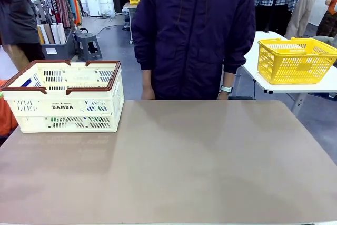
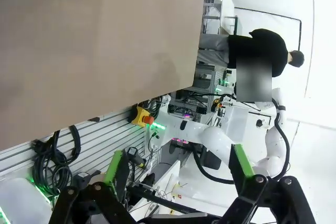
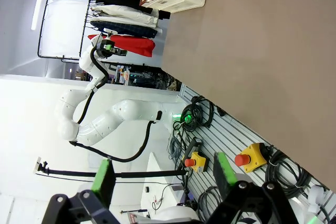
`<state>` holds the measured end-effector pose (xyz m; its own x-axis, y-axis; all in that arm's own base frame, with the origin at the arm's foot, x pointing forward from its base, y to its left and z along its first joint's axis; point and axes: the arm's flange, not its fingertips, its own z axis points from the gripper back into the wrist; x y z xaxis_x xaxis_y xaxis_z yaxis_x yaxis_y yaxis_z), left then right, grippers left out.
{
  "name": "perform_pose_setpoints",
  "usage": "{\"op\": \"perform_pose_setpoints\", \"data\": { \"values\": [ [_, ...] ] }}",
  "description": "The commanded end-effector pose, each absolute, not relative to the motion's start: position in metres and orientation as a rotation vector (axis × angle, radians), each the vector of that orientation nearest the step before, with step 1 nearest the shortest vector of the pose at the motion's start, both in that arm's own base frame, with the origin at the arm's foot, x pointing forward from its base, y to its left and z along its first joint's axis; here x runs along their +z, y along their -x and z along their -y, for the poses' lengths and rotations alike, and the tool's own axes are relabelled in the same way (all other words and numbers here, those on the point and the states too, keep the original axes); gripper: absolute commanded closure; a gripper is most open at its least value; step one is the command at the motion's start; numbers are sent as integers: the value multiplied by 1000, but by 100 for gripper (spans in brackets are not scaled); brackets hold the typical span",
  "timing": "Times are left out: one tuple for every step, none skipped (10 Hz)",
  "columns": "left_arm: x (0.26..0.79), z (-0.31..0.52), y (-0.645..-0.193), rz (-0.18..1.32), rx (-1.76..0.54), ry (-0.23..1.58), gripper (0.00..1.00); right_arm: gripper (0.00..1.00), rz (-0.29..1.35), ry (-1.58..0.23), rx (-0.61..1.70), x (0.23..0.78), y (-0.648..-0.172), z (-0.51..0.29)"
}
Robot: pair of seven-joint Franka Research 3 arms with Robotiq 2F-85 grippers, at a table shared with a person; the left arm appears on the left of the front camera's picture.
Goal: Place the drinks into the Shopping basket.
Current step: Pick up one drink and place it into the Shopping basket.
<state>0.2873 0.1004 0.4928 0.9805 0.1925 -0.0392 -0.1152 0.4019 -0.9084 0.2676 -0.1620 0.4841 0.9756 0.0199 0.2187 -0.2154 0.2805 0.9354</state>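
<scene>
With both hands wide and holding nothing, the cream perforated plastic Shopping basket (image 1: 66, 98) already shows blue inside, so the task seems nearly finished

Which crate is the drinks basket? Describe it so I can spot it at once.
Look at the brown table, at its far left corner beside the person. The Shopping basket stands there: cream-white perforated plastic, brown rim and handles, "DAMDA" on its side. The yellow mesh basket sits on another table.
</scene>
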Motion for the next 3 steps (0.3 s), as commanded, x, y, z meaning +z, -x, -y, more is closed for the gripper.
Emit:
{"op": "perform_pose_setpoints", "data": {
  "values": [
    [493,-102,-285,71,182,1134,0,0,179,-1298,145,490,-268,161],
    [493,-102,-285,71,182,1134,0,0,179,-1298,145,490,-268,161],
    [493,-102,-285,71,182,1134,0,0,179,-1298,145,490,-268,161]
  ]
}}
